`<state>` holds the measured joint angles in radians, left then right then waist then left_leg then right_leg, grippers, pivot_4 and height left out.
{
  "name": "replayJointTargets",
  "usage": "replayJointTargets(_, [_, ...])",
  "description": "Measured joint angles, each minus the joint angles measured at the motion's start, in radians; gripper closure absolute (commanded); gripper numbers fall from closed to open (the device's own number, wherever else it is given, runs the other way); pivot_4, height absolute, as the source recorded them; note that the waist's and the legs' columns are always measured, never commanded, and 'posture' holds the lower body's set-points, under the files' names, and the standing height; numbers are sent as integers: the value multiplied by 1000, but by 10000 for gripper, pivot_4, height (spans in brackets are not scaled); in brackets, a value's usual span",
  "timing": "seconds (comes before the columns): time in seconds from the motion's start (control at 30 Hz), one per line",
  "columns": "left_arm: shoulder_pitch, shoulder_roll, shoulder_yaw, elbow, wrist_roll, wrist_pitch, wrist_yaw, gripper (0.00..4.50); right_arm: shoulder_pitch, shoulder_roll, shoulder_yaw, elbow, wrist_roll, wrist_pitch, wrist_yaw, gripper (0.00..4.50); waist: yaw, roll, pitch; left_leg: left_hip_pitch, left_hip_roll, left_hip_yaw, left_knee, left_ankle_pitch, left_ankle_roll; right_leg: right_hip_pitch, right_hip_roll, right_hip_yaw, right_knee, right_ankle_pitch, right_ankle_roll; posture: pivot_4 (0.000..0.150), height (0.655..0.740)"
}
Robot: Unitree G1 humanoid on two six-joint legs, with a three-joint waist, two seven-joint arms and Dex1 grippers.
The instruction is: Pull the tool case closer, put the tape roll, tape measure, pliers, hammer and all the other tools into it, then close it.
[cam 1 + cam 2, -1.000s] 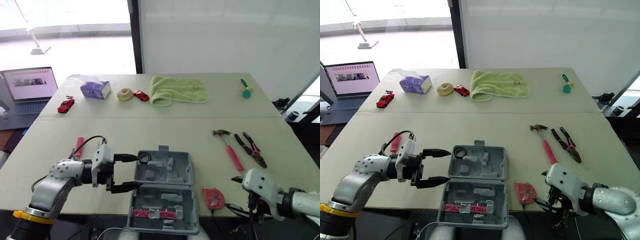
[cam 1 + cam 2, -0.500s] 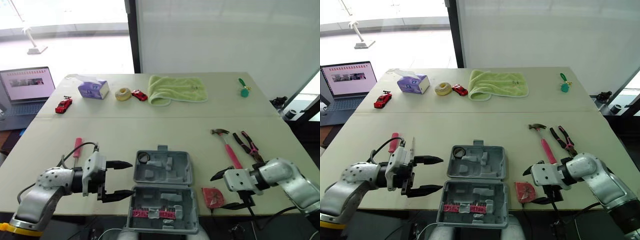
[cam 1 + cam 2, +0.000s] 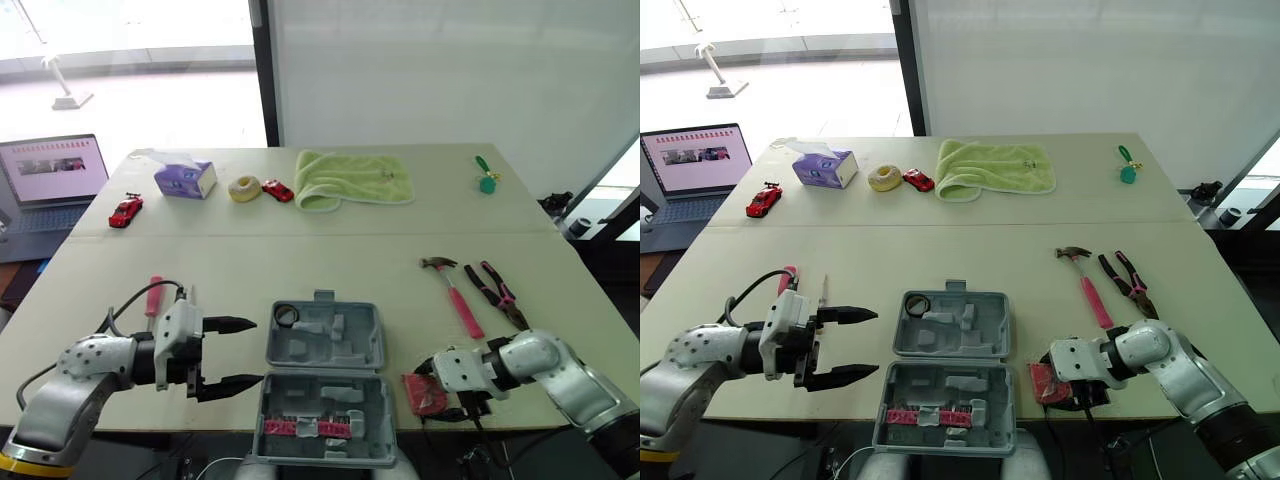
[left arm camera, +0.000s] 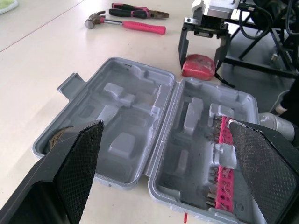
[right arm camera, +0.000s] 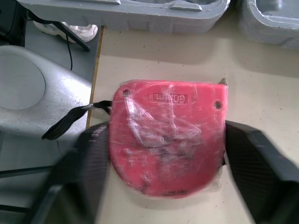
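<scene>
A pink-handled screwdriver (image 3: 153,293) lies loose at the 10 o'clock side of the open grey moulded-plastic tool case (image 3: 325,385). The left gripper (image 3: 258,350) hovers at the case's 9 o'clock with its fingers spread wide and nothing between them.

The case sits at the near edge of the pale table (image 3: 330,260), so the pulling looks done to me. One dark tape roll (image 3: 287,315) rests in the far half's 10 o'clock corner.

At the case's 4 o'clock, the right gripper (image 4: 200,67) straddles the flat red tape measure (image 5: 168,140) with its fingers spread either side, not clamped as far as I can tell. The table edge is just beside it, and its black strap (image 5: 70,120) hangs over.

The pink-handled hammer (image 3: 455,295) and the pink-and-black pliers (image 3: 500,295) wait at 2 o'clock with bare table around them. Most of the packing and the closing remain.
</scene>
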<state>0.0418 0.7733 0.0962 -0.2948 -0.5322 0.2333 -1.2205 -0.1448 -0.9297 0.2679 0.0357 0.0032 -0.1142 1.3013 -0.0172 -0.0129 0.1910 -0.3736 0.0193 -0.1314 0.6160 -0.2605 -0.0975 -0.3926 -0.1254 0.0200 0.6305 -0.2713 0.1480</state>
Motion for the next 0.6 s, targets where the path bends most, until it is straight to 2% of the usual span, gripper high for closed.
replayJointTargets(0.2, [-10, -1, -4, 20, 1, -6, -8, 0, 15, -23, -8, -73, 38, 63, 28, 16590, 0, 0, 0, 0, 0, 0, 0, 0, 0, 0, 0, 0, 0, 0, 0, 1500, 7400])
replayJointTargets(0.33, [-31, -2, -4, 46, 4, -15, -9, 0, -49, -45, -25, -163, 94, 211, 56, 16590, -5, 1, 1, 0, 0, 0, 0, 0, 0, 0, 0, 0, 0, 0, -1, 1500, 7400])
replayJointTargets(0.43, [-47, -3, -4, 86, 23, -40, -15, 0, -254, -52, -33, -266, 130, 431, 66, 16590, -12, 3, 1, 0, 0, 0, 0, 0, 0, -2, 1, 1, 1, 1, -1, 1500, 7400])
replayJointTargets(0.5, [-57, -10, -6, 124, 36, -60, -16, 0, -416, -7, -6, -296, 107, 546, 42, 16590, -16, 3, 1, 0, 1, -1, -1, 0, 0, -2, 1, 1, 1, 1, -1, 1500, 7400])
replayJointTargets(0.6, [-78, -29, -15, 169, 58, -86, -17, 0, -560, 89, 126, -296, 21, 688, 10, 16590, -18, 2, 0, -2, 1, -1, -1, 0, 0, -3, 2, 0, 1, 1, -1, 1500, 7400])
